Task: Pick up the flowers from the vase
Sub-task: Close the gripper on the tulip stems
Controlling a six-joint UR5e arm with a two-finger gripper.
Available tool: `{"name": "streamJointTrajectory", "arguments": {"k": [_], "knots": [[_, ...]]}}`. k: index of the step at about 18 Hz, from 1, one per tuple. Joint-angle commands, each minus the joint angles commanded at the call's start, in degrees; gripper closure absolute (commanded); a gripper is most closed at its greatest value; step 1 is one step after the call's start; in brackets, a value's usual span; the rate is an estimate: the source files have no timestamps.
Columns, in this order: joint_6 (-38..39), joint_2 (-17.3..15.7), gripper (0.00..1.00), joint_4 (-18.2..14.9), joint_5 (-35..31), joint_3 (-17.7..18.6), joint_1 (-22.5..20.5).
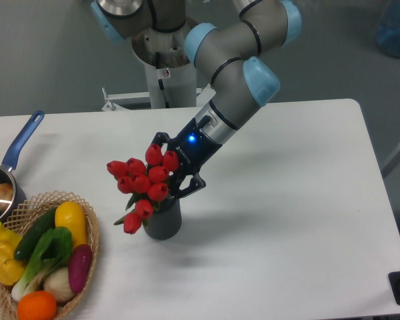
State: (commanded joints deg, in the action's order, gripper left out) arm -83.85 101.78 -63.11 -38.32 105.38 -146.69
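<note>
At the near left edge of the white tabletop sits a woven wicker basket heaped with coloured vegetables, and just behind it a steel saucepan with a blue handle. Nearer the middle stands the short dark grey ribbed cylindrical vase, upright, with the bunch of red tulip buds on green stems rising from its mouth and leaning toward the left. Behind and above it, the grey and pale-blue jointed arm slopes down from the rear to the black two-finger gripper, which sits against the right side of the bunch just above the vase rim. The fingers are largely hidden behind the buds: one shows at the lower right and another part beside the upper buds, so they appear to straddle the bunch, but whether they are clenched on the stems or parted around them cannot be told. Judged risks: a grip landing on the buds instead of the stems could crush or shed them; a lift along the tilted arm could drag the stems against the rim and tip the vase toward the basket.
</note>
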Motion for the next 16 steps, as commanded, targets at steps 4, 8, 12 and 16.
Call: {"name": "streamJointTrajectory", "arguments": {"k": [4,8,12,16], "knots": [[0.0,0.0,0.46,0.0,0.0,0.2,0.0],[0.0,-0.1,0.46,-0.1,2.9,0.2,-0.7],[0.1,-0.4,0.46,-0.1,6.7,0.2,-1.3],[0.1,-1.0,0.46,-0.1,8.3,0.1,-2.0]]}}
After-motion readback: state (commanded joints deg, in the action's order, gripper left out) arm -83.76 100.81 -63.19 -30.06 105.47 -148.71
